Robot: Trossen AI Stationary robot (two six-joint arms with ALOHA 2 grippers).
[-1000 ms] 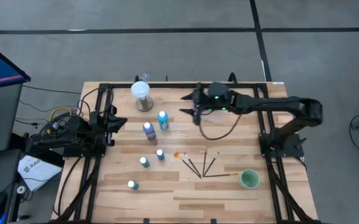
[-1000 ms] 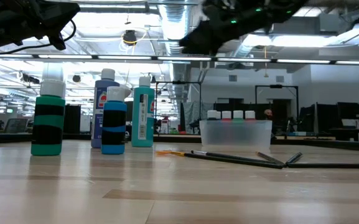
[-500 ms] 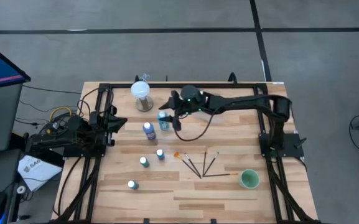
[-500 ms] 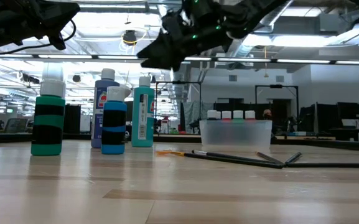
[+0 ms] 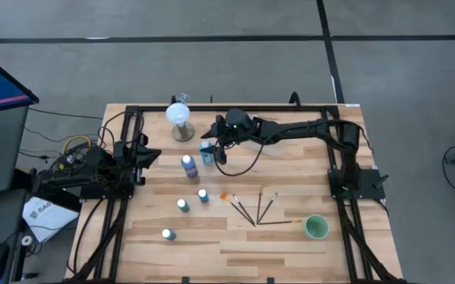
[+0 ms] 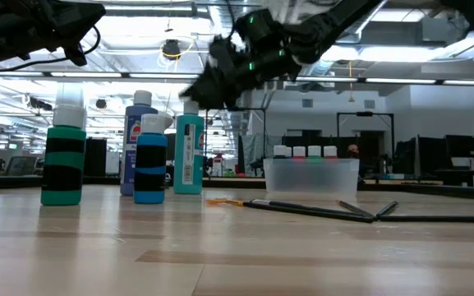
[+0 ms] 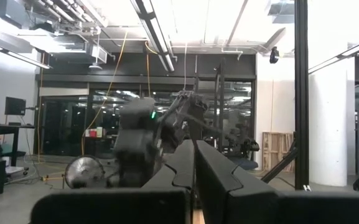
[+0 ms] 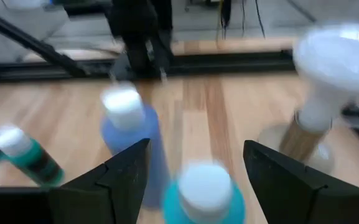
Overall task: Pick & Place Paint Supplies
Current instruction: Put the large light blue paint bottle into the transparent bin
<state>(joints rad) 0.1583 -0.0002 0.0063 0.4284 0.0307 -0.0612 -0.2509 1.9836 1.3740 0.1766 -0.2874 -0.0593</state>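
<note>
The right hand (image 5: 210,149), fingers wide, hovers over the teal bottle (image 8: 205,193), apparently not touching; the left hand (image 5: 150,154) is closed.

Seen level across the table (image 6: 237,255): 4 white-capped paint bottles (image 6: 150,148) upright at left, dark paintbrushes (image 6: 319,210) lying flat, a clear tub (image 6: 310,176) behind, right gripper (image 6: 189,90) just above the teal bottle (image 6: 189,153).
</note>
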